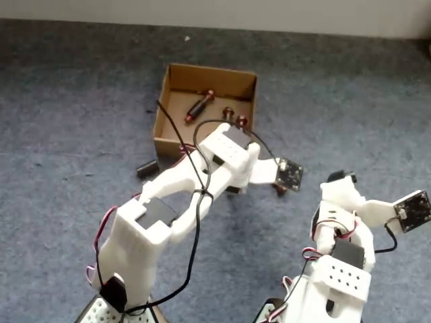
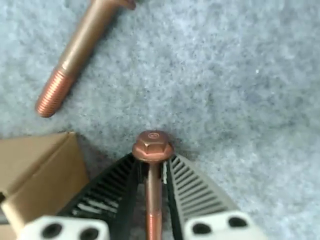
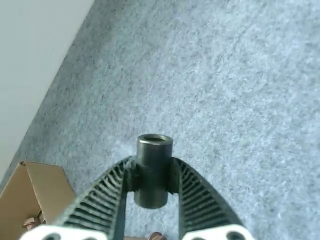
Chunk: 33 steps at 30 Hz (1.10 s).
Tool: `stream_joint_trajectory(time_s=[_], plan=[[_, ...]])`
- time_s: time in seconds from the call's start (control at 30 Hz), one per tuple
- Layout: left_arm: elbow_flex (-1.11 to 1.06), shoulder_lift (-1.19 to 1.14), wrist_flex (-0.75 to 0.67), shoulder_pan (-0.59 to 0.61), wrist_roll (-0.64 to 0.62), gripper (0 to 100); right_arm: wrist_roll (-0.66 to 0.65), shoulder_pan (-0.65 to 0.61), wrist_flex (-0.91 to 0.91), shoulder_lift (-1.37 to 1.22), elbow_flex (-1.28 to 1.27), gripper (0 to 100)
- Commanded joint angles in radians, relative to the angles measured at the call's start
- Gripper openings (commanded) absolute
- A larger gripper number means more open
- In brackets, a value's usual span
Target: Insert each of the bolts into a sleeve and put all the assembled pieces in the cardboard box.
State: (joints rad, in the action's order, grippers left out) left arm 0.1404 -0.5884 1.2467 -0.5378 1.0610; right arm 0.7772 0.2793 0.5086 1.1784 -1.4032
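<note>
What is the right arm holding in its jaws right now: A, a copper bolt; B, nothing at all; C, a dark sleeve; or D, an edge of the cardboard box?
C: the right wrist view shows a dark sleeve clamped upright between that arm's jaws.

No text, number, label or sign can be read. The hexagonal head of the bolt facing the left wrist camera bears a faint raised mark on its top, too blurred to make out.
</note>
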Motion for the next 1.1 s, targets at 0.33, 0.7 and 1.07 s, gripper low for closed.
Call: stream_joint_trajectory(time_s=[0.33,0.7,1.07], plan=[[-0.022,0.174,0.032,-0.019,-0.196,1,0.002,0.012,-0.025,0.021,0.005,0.4],[-0.269,0.613,0.048,0.002,-0.393,1,-0.084,0.010,-0.024,0.021,0.005,0.4],[-0.725,1.003,-0.259,0.030,-0.733,1,-0.183,-0.024,-0.024,0.021,0.005,0.4]])
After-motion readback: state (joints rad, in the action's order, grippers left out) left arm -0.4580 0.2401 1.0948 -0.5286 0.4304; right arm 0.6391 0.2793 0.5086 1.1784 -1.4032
